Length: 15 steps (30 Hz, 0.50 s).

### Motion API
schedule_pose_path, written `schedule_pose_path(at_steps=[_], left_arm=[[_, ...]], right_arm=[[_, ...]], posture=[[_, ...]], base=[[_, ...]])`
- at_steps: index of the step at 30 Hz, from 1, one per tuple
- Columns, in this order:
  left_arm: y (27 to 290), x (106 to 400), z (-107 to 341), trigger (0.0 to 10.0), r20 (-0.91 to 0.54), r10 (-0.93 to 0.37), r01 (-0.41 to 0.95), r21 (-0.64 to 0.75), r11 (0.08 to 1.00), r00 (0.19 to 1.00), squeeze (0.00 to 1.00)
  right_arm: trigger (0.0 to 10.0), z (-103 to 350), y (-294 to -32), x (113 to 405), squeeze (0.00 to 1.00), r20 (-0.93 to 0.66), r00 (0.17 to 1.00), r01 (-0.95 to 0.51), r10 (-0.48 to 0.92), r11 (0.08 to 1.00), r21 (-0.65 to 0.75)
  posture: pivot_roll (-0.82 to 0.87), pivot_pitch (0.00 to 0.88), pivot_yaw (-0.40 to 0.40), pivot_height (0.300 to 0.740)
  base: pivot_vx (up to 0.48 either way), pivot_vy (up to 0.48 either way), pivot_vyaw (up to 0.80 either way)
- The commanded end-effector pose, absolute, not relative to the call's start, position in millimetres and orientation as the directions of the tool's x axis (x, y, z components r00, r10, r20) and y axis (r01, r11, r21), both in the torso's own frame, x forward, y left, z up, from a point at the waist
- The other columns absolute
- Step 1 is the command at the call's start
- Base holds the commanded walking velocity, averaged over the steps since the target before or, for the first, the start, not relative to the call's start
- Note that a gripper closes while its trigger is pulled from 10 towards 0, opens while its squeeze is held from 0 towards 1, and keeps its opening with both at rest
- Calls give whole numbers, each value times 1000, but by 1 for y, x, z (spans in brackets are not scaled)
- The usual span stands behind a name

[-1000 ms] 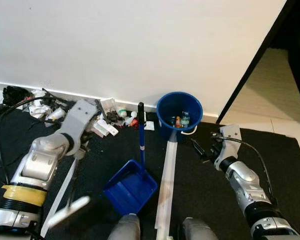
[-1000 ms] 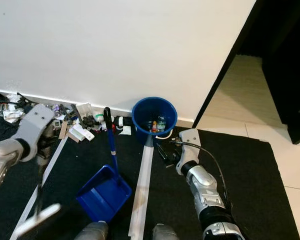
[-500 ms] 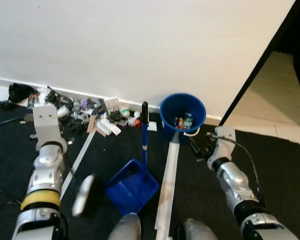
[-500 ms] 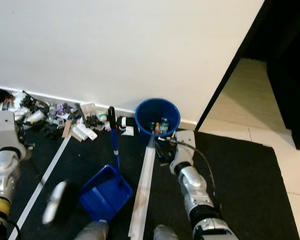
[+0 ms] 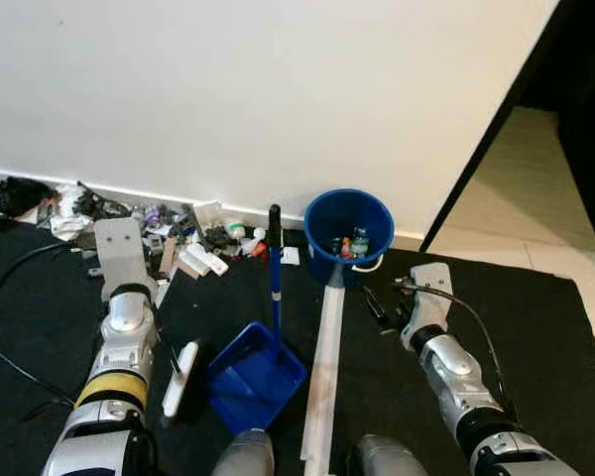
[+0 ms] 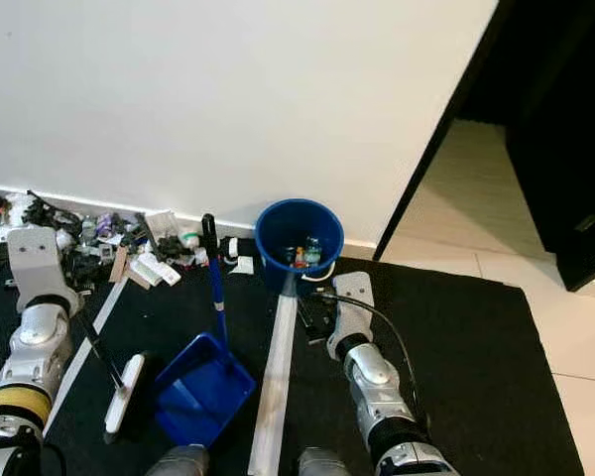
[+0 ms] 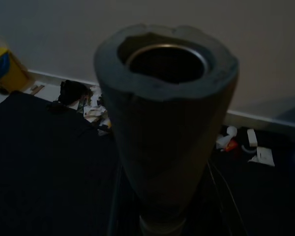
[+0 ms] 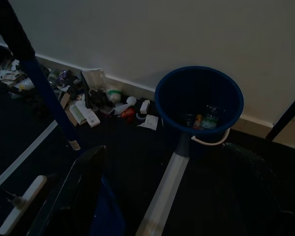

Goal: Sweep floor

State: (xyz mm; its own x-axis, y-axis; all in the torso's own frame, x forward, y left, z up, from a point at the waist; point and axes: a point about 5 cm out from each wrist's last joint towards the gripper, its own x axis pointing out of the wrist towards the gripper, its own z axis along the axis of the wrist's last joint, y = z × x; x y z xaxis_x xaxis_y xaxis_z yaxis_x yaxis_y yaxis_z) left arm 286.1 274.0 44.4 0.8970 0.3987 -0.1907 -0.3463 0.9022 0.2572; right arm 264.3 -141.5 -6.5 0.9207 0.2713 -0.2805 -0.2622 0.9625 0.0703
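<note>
Blue dustpan [image 5: 255, 378] lies on the black mat [image 5: 535, 337] at the lower centre, its handle upright. At its left is the white broom head [image 5: 179, 380], touching the mat. The left tool [image 7: 167, 123] grips the broom handle. The right tool [image 5: 377, 305] is open, near the blue bucket [image 5: 350, 234]. Litter [image 5: 193, 243] lies along the wall in the upper left.

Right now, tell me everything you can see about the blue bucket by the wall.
The bucket is round, deep blue, plastic by the look of it, standing upright and open on the dark mat against the white wall. A few small items, like little bottles, lie at its bottom. A pale handle hangs at its front. A long white strip on the floor runs up to its base.
</note>
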Motion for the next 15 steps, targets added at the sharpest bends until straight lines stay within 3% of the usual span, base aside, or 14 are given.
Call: schedule_pose_path(at_steps=[1, 6, 8, 15], left_arm=[[275, 271, 23, 10000, -276, 416, -314, 344, 885, 867, 0], [289, 256, 9, 10000, -356, 454, -269, 462, 845, 817, 0], [300, 243, 1, 10000, -411, 463, -180, 564, 806, 785, 0], [314, 230, -5, 10000, -464, 496, -121, 629, 768, 734, 0]], right_arm=[[10000, -9, -144, 262, 0, -289, 920, -259, 266, 964, 62], [10000, -9, -144, 261, 0, -290, 917, -267, 273, 962, 61], [10000, -9, -143, 261, 0, -291, 914, -278, 284, 958, 62], [10000, -10, -142, 261, 0, -292, 910, -288, 294, 956, 63]], posture=[[116, 0, -70, 740], [119, 0, -71, 740], [120, 0, -70, 740], [127, 0, -71, 740]], base=[[0, 0, 0], [0, 0, 0], [0, 0, 0], [0, 0, 0]])
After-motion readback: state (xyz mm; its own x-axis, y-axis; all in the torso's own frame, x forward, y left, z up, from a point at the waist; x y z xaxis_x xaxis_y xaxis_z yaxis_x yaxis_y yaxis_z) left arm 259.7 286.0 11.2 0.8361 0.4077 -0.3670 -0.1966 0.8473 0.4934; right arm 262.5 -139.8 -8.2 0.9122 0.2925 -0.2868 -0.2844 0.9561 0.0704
